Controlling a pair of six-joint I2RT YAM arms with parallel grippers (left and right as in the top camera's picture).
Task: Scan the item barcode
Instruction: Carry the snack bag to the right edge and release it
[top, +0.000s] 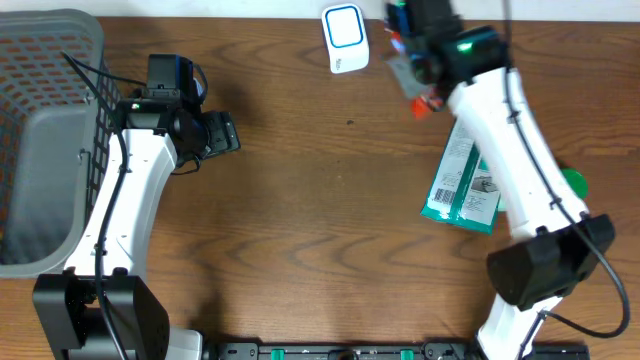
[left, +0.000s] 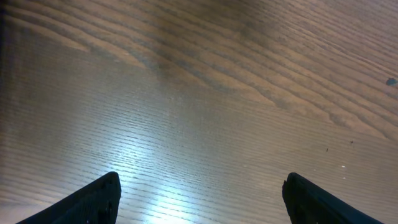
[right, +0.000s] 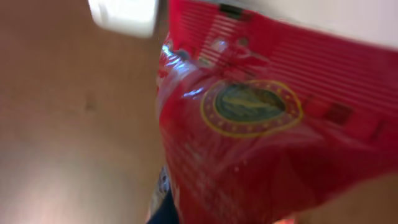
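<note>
Table (top: 320, 200): wood, strong grain, satin finish, a patch of glare in the left wrist view.
Red packet (right: 261, 143): glossy plastic film, crinkled, bright highlights.
Scanner (top: 345, 38): smooth white plastic.
Basket (top: 40, 70): grey plastic lattice, matt.
Teal packet (top: 455, 190): printed, slightly shiny.
Arm shells (top: 130, 210): smooth white plastic.

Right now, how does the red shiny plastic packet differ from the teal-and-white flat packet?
The red shiny plastic packet sits in the shut right gripper; the teal-and-white flat packet lies loose on the wooden table. The red one is wrinkled; the teal one looks flat. Both are printed packets.
</note>
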